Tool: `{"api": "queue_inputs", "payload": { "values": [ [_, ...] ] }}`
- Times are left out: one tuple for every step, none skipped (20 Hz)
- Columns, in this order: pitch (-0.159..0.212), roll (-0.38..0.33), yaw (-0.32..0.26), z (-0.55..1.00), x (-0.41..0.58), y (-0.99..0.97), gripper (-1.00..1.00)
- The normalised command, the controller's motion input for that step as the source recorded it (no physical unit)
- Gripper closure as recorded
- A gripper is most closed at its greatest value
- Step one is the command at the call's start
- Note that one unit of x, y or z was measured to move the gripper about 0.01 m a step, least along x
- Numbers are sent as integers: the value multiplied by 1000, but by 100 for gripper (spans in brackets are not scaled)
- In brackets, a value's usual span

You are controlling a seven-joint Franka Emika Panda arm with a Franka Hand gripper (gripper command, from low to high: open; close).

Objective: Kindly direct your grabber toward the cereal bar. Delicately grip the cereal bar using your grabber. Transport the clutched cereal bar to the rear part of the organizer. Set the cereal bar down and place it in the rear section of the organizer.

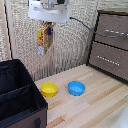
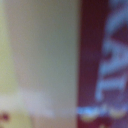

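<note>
The tool (image 1: pixel 46 25) holds the cereal bar (image 1: pixel 44 37) high above the tabletop (image 1: pixel 90 105); carrying left to the organizer (image 1: pixel 17 95) and release remain.

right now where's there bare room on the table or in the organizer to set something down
Bare wood lies on the table between the blue bowl and the dresser, and in front of both bowls. The organizer shows nothing inside either section. It is tighter around the yellow bowl, which sits beside the organizer's wall. The grabber holds the cereal bar overhead.
</note>
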Motion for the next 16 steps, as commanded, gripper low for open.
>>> {"api": "queue_inputs", "payload": {
  "values": [
    [0, 0, -167, 163, 0, 623, 100],
    [0, 0, -167, 163, 0, 623, 100],
    [0, 0, -169, 163, 0, 623, 100],
    [0, 0, -169, 149, 0, 626, 100],
    [0, 0, -167, 129, 0, 634, 100],
    [4, 0, -163, 109, 0, 651, 100],
    [8, 0, -161, 89, 0, 663, 100],
    [18, 0, -153, 20, 0, 697, 100],
    [21, 0, -151, 0, 0, 711, 100],
    [17, 0, -153, 0, 0, 714, 100],
    [9, 0, -158, 6, 0, 711, 100],
    [3, 0, -163, 14, 0, 703, 100],
    [1, 0, -166, 11, 0, 697, 100],
    [0, 0, -167, 11, 0, 694, 100],
    [0, 0, -174, 20, 0, 686, 100],
    [0, 0, -175, 20, 0, 683, 100]
  ]
}}
